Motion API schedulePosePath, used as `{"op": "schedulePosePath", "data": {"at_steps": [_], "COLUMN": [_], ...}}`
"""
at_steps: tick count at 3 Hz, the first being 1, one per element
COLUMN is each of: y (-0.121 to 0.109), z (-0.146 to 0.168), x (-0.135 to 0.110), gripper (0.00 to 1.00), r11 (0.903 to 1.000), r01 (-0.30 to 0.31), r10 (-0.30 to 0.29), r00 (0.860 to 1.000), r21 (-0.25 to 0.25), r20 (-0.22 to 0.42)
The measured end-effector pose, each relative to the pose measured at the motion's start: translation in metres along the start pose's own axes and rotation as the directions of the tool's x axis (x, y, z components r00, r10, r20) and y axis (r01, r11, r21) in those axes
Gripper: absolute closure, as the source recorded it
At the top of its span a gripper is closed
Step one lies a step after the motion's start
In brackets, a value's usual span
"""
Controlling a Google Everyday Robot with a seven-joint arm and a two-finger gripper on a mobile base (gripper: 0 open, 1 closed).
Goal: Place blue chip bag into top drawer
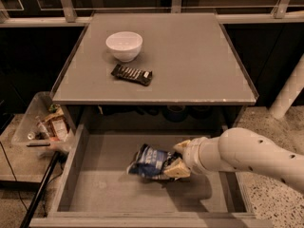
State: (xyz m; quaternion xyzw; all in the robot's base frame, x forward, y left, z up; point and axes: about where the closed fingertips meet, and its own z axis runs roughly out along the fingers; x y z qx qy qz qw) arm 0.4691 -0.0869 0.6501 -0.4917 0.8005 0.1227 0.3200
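Single camera view, looking down on the cabinet from the front. The top drawer (76, 163) is pulled fully out toward me, with its gray floor and low side walls exposed. My arm (256, 158) enters from the right, crossing the drawer's right wall, and the tool (176, 158) sits inside the drawer, right of centre. The tool is opening at the right end of the blue chip bag (149, 161): one pale finger (182, 146) lies over the top of the bag's end and the other under it, with the foil between them. The bag lies roughly level, its crinkled dark-blue body and white lettering pointing left toward the middle of the drawer. It is low over the floor and a shadow spreads beneath it. I cannot tell whether its left end touches the drawer bottom or hangs just clear. On the counter (199, 56) above, a white bowl (124, 45) stands left of centre toward the back, and a black-wrapped bar (132, 74) lies just in front of it, apart from it and slightly angled. Left of the cabinet, lower down, a clear plastic bin (26, 120) holds assorted snack packets.
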Motion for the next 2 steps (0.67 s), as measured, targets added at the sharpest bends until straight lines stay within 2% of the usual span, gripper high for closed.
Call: {"op": "schedulePosePath", "data": {"at_steps": [1,2], "y": [0.0000,0.0000], "z": [0.0000,0.0000], "x": [0.0000,0.0000], "gripper": [0.00,0.00], "r11": [1.0000,1.0000], "r01": [0.000,0.000], "r10": [0.000,0.000], "r00": [1.000,1.000], "r21": [0.000,0.000], "r20": [0.000,0.000]}}
